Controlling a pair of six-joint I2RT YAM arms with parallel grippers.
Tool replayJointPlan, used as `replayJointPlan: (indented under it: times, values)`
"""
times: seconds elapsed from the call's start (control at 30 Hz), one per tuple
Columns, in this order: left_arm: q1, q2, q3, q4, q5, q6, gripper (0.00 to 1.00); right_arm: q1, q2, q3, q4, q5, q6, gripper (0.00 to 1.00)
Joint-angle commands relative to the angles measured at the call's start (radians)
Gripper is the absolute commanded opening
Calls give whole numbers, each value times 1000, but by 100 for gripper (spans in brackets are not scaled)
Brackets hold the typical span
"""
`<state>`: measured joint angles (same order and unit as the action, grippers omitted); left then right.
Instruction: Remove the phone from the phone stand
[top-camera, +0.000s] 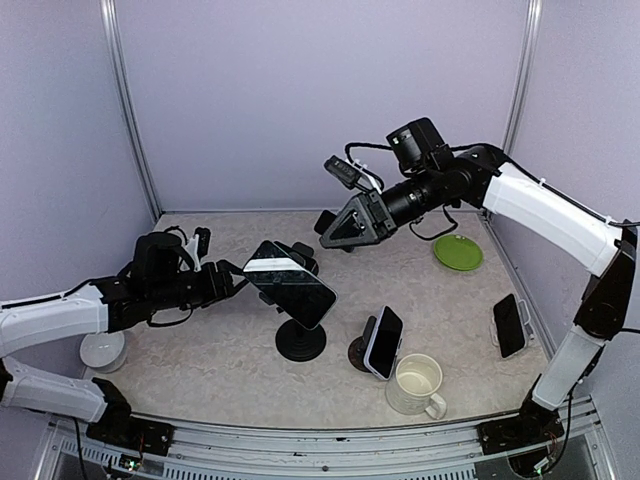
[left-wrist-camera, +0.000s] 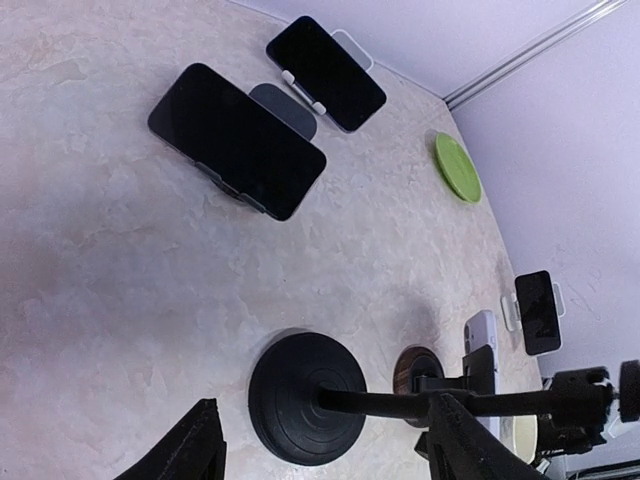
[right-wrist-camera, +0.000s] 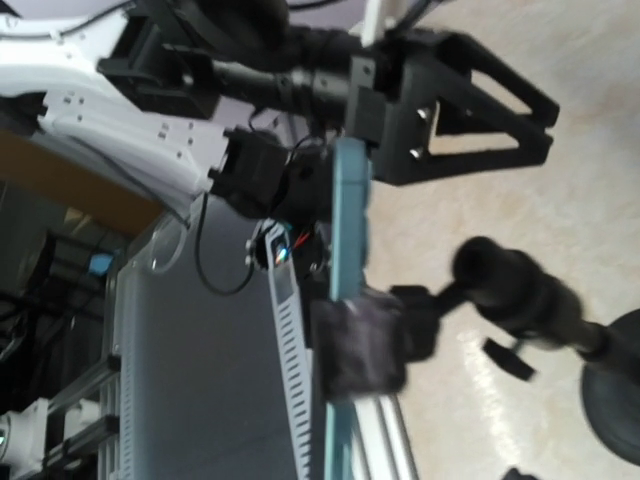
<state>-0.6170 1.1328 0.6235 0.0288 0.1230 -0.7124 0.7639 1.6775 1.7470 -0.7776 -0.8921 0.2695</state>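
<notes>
The phone (top-camera: 290, 283) sits tilted on the black phone stand (top-camera: 300, 340), mid-counter (top-camera: 200, 390); the left gripper (top-camera: 236, 280), just left of the stand's top, is released, jaws part open; the right gripper (top-camera: 340, 228) hangs behind the stand, released, grasping nothing; right of the stand's base, a cream mug (top-camera: 415, 385), its inside bare.

Soft, even overhead light — the top view is sharp, with faint shadows on the surface (top-camera: 200, 370). Left wrist view crisp, a soft shadow at 9 o'clock; right wrist view smeared, worst toward 6 o'clock.
</notes>
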Motion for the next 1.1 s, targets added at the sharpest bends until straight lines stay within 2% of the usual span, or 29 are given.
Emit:
replayJointPlan:
  times: [0.0, 0.17, 0.4, 1.07]
  values:
    - [-42, -106, -34, -85, -113, -56, 68, 54, 63, 70, -75, 9, 2, 78]
    - [-93, -171, -59, -114, -174, -91, 68, 72, 125, 140, -116, -5, -4, 74]
    - [-161, -184, -57, -132, -252, -116, 68, 78, 185, 191, -91, -61, 27, 67]
    - [-165, -133, -21, -126, -265, -80, 68, 103, 272, 309, -156, -32, 36, 38]
